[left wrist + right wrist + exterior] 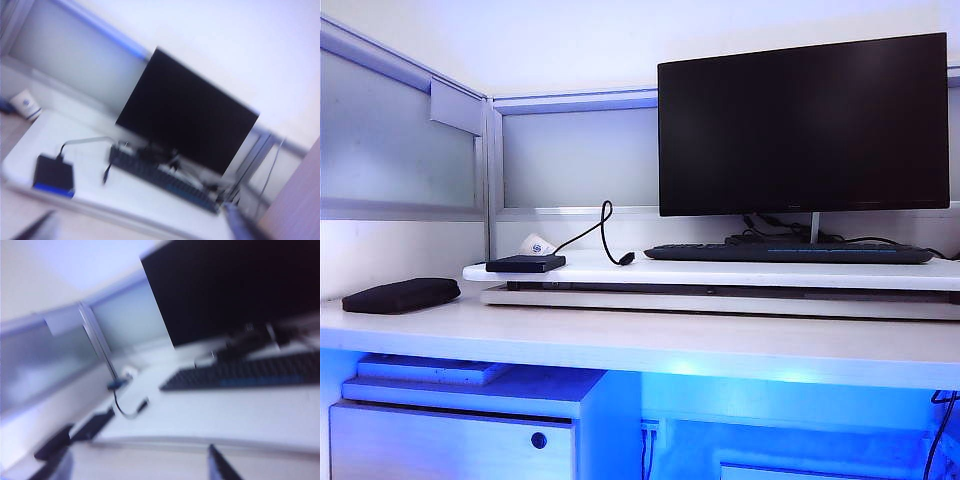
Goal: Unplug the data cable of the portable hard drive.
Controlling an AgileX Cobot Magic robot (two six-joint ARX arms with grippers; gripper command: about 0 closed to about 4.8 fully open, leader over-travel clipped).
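Portable hard drive (pixel 525 264), a flat black slab, is joined to its curling black data cable (pixel 604 232); I see its far end unplugged. Left and right fingers: on-camera, open and part open.

A dark monitor (pixel 803 122) stands behind a black keyboard (pixel 788 253); a soft black pouch (pixel 401 294) lies well apart

Black portable hard drive (pixel 525 264) on a white raised shelf (pixel 720 271), its thin black data cable (pixel 603 233) curling beside it. Big black monitor (pixel 803 122), black keyboard (pixel 788 253) with a faint blue stripe along its edge. A black pouch (pixel 401 294) sits on the pale whitish table (pixel 640 340) (a strong blue glow shines underneath). White cup (pixel 536 244), small blue emblem.
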